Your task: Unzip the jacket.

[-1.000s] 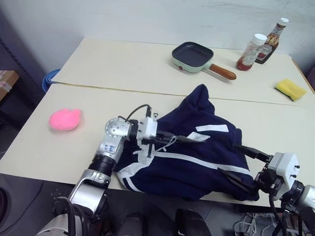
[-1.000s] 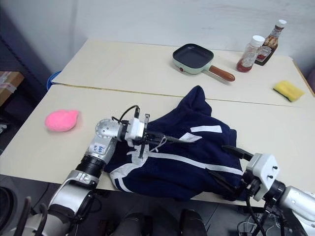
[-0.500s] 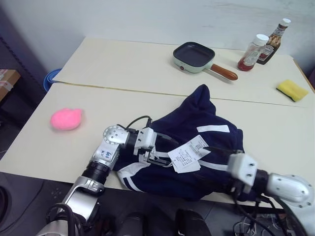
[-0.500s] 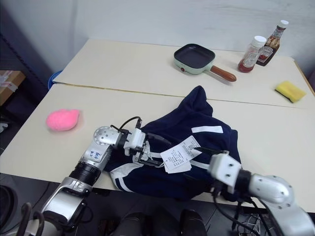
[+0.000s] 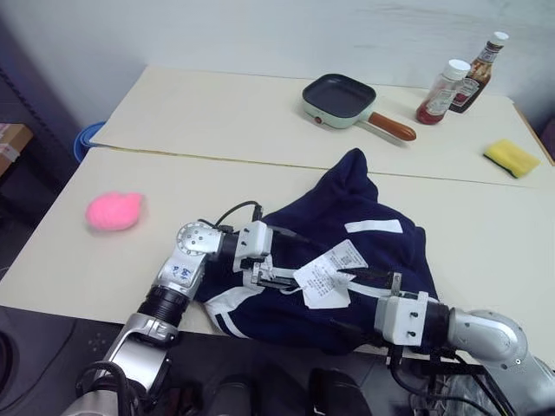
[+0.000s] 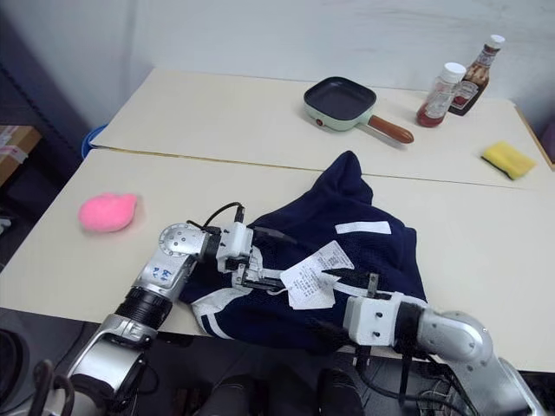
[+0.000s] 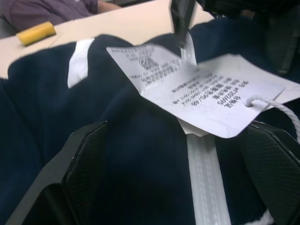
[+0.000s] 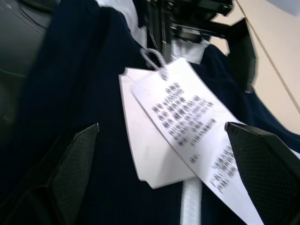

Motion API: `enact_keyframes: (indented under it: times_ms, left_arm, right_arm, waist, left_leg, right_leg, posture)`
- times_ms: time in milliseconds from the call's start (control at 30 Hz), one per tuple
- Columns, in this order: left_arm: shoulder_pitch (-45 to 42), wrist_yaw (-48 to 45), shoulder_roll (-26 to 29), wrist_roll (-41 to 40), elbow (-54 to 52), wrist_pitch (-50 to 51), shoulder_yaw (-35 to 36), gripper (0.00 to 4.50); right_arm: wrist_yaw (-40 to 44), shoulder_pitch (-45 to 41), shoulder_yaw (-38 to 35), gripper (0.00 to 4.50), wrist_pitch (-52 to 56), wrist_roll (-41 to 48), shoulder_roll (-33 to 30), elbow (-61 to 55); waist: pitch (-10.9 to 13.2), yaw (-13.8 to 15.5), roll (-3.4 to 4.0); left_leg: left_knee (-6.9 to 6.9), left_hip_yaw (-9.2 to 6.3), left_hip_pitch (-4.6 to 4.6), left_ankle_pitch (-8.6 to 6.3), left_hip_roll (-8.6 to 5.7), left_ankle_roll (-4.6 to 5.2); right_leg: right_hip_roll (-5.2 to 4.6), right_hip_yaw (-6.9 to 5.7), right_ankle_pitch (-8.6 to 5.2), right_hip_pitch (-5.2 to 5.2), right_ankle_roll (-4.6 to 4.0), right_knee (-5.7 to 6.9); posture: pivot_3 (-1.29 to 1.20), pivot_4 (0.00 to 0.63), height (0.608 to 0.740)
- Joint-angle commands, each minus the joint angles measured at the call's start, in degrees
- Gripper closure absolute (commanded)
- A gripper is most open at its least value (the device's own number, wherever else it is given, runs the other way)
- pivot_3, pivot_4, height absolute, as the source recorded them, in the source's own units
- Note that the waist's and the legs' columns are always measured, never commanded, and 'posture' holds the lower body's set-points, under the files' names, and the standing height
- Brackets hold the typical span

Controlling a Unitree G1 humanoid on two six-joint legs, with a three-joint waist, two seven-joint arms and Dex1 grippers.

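The navy-blue jacket (image 5: 381, 247) lies crumpled at the near edge of the table (image 5: 486, 234), with its lower part hanging over that edge. White paper tags (image 5: 328, 274) on a string rest on the white zipper line (image 7: 202, 176). My left gripper (image 5: 299, 263) is open at the left of the tags, its fingers (image 7: 82, 164) on either side of the zipper line and holding nothing. From the right, my right gripper (image 5: 344, 300) points at the tags (image 8: 187, 119), open and empty, with one finger (image 8: 70, 168) low over the cloth.
A pink plush toy (image 5: 114, 211) lies on the table to the left. On the far table stand a green pan (image 5: 340, 100), two sauce bottles (image 5: 444, 91) and a yellow sponge (image 5: 512, 157).
My left gripper has opened, and the paper tags now lie loose on the jacket. My right arm has swung in from the jacket's right edge to just beside the tags.
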Motion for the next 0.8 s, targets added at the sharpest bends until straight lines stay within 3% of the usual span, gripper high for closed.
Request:
enact_keyframes:
  times_ms: [33, 367, 533, 633, 800]
  left_arm:
    - [-0.1, 0.7, 1.3, -1.8, -2.9, 2.3, 2.4, 0.02]
    - [1.1, -1.4, 5.9, -2.2, -2.8, 1.0, 4.3, 0.02]
    - [2.0, -5.3, 7.6, -4.6, -5.2, 5.2, 4.0, 0.02]
    - [2.7, -7.9, 9.4, -5.5, -7.6, 9.9, 3.4, 0.00]
    - [3.7, -5.5, 8.6, -4.0, -7.9, 9.6, 3.3, 0.00]
  right_arm:
    - [-1.7, -1.6, 1.4, 0.00, -2.8, -2.1, 1.5, 2.7]
    - [-5.6, -5.1, 0.3, 0.00, -6.3, -4.1, 3.1, 5.2]
    - [-5.7, -6.7, 1.8, 0.00, -7.5, -5.0, 3.4, 6.4]
    - [-5.5, -7.8, 3.0, 0.55, -9.2, -5.6, 3.7, 7.1]
    - [-5.6, -8.0, 3.7, 2.16, -11.2, -6.0, 3.8, 7.8]
  waist:
    - [0.0, 0.0, 0.00]
    - [0.0, 0.1, 0.00]
    - [0.0, 0.0, 0.00]
    - [0.0, 0.0, 0.00]
    - [0.0, 0.1, 0.00]
  left_leg:
    - [0.00, 0.00, -0.01, 0.00, 0.01, 0.00]
    - [0.01, -0.02, -0.03, 0.00, -0.01, 0.00]
    - [0.01, -0.01, -0.02, 0.00, 0.00, 0.00]
    - [0.01, -0.01, -0.03, 0.00, 0.00, 0.00]
    - [0.01, -0.01, -0.03, 0.00, 0.00, 0.00]
  right_leg:
    - [0.00, 0.00, 0.00, -0.01, 0.00, -0.01]
    - [-0.02, 0.00, 0.00, 0.00, 0.00, 0.00]
    - [-0.01, 0.01, 0.00, 0.00, 0.00, 0.00]
    - [0.00, 0.01, 0.00, 0.00, 0.00, 0.00]
    - [-0.01, 0.03, 0.00, 0.00, 0.00, 0.00]
  posture:
    - [0.00, 0.150, 0.740]
    - [0.00, 0.150, 0.740]
    - [0.00, 0.150, 0.740]
    - [0.00, 0.150, 0.740]
    - [0.00, 0.150, 0.740]
